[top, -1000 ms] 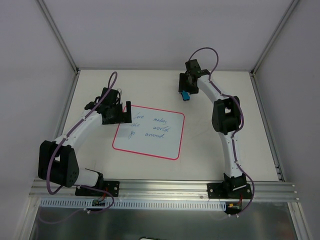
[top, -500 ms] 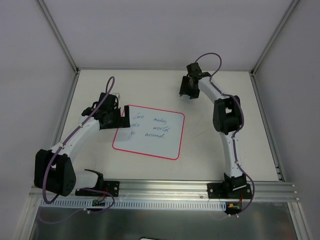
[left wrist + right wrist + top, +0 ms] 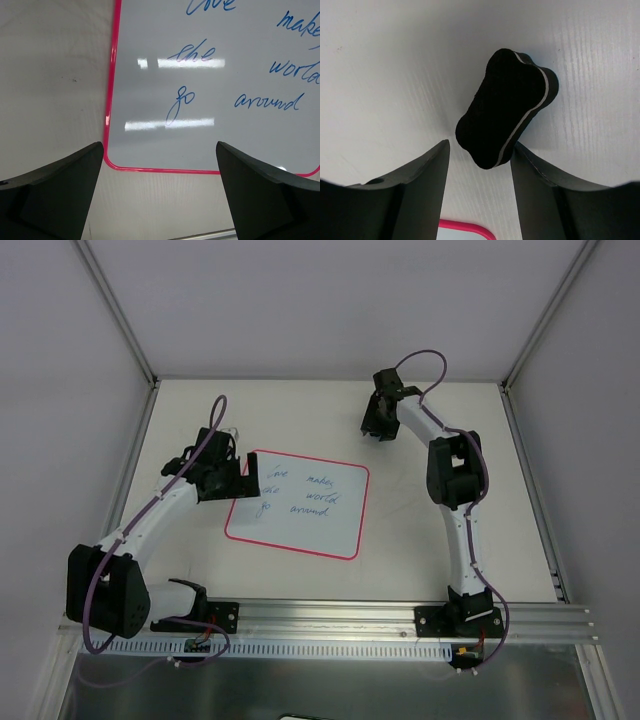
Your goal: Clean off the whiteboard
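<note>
The whiteboard (image 3: 310,525) lies flat mid-table, pink-rimmed, with blue handwriting on it. In the left wrist view the whiteboard (image 3: 225,100) fills the upper part of the frame. My left gripper (image 3: 243,476) hovers at the board's far-left corner, open and empty, and the left wrist view shows that gripper (image 3: 160,147) spread wide. At the far side my right gripper (image 3: 375,427) is down over the eraser, which it hides from above. The right wrist view shows the dark bone-shaped eraser (image 3: 507,107) on the table, its near end between the jaws of the right gripper (image 3: 480,145). A gap remains on the left side.
Grey walls with metal posts (image 3: 120,320) enclose the white table. An aluminium rail (image 3: 330,620) runs along the near edge by the arm bases. A corner of the whiteboard's pink rim (image 3: 465,227) shows just below the right gripper.
The right gripper has come down over the blue eraser, covering it from above, and its jaws have narrowed. The left arm's elbow has swung back and to the left.
</note>
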